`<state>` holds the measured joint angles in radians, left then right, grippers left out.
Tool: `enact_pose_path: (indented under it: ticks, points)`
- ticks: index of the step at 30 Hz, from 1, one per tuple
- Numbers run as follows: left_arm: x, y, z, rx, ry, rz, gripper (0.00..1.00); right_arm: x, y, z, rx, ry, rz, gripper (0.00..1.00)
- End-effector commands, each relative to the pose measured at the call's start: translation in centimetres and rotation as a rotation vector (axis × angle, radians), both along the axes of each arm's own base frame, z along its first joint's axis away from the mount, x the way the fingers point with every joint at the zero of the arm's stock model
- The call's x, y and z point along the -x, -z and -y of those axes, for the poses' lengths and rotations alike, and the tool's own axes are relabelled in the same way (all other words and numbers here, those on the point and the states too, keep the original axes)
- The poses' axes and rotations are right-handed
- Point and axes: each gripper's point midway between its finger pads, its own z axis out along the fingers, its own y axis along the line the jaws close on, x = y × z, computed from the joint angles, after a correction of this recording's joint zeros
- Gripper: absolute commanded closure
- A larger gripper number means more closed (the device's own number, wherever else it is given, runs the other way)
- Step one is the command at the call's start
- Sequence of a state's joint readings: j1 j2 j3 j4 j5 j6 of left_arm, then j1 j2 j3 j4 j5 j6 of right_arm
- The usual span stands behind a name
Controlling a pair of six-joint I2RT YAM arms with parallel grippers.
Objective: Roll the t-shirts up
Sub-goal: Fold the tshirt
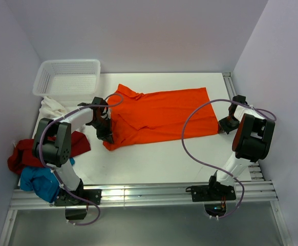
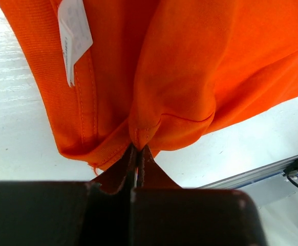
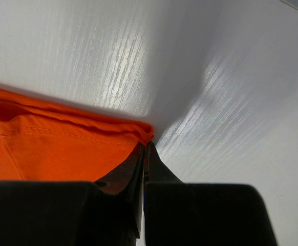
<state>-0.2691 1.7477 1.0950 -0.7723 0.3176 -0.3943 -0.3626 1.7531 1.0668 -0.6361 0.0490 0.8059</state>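
1. A stitched edge of the orange t-shirt (image 2: pixel 190 77) is pinched in the closed left gripper (image 2: pixel 137 149).
2. A white label (image 2: pixel 73 31), just beyond, is shown by that wrist view alone.
3. A corner is clamped in the closed right gripper (image 3: pixel 145 147), the shirt spread flat between both.

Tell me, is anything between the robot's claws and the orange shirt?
No, nothing visible. The left gripper is shut on the orange collared t-shirt at its edge, and the right gripper pinches its corner.

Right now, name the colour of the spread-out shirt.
The shirt is bright orange, clearest in the top external view.
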Motion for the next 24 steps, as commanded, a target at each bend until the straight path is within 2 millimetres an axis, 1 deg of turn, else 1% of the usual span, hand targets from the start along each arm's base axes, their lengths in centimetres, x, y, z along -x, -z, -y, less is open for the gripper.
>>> enact_pose_path:
  ticks: [1,2,3,7,9,12,17,18,19,20,21,23,24]
  points:
    - [-0.8,-0.8,0.3,0.01,0.004,0.031,1.0,0.9,0.3,0.6,0.02,0.012,-0.038,1.0]
    - [-0.6,-0.9,0.1,-0.001,0.007,0.021,1.0,0.9,0.3,0.6,0.02,0.012,-0.038,1.0]
    - [-0.8,-1.0,-0.1,-0.016,0.015,0.029,1.0,1.0,0.4,0.7,0.02,0.014,-0.044,1.0]
    - [-0.9,-0.7,-3.4,-0.216,-0.007,0.026,1.0,1.4,0.4,1.3,0.032,0.027,-0.069,1.0]
    - [-0.9,-1.1,-4.3,-0.262,-0.021,0.038,1.0,1.5,0.1,1.8,0.054,0.038,-0.07,1.0]
    - [-1.1,-1.4,-4.6,-0.282,-0.028,0.044,1.0,1.5,-0.3,2.1,0.063,0.045,-0.062,1.0]
    - [-1.3,-1.5,-4.5,-0.277,-0.024,0.047,0.99,2.0,-0.4,2.4,0.077,0.06,-0.077,1.0]
    - [-1.3,-1.7,-4.4,-0.271,-0.024,0.05,0.93,1.9,-0.5,2.4,0.079,0.061,-0.071,1.0]
    - [-1.3,-1.8,-4.3,-0.262,-0.022,0.052,0.84,2.0,-0.4,2.4,0.076,0.062,-0.07,1.0]
    - [-1.2,-2.0,-3.9,-0.237,-0.02,0.06,0.68,2.1,-0.5,2.4,0.078,0.064,-0.069,1.0]
    - [-1.2,-2.2,-3.7,-0.223,-0.02,0.066,0.63,2.2,-0.5,2.4,0.078,0.063,-0.071,1.0]
    - [-1.0,-2.5,-3.3,-0.197,-0.012,0.077,0.55,2.2,-0.4,2.4,0.074,0.062,-0.069,1.0]
    - [-0.8,-2.7,-2.7,-0.16,-0.006,0.074,0.51,2.2,-0.4,2.4,0.074,0.06,-0.071,1.0]
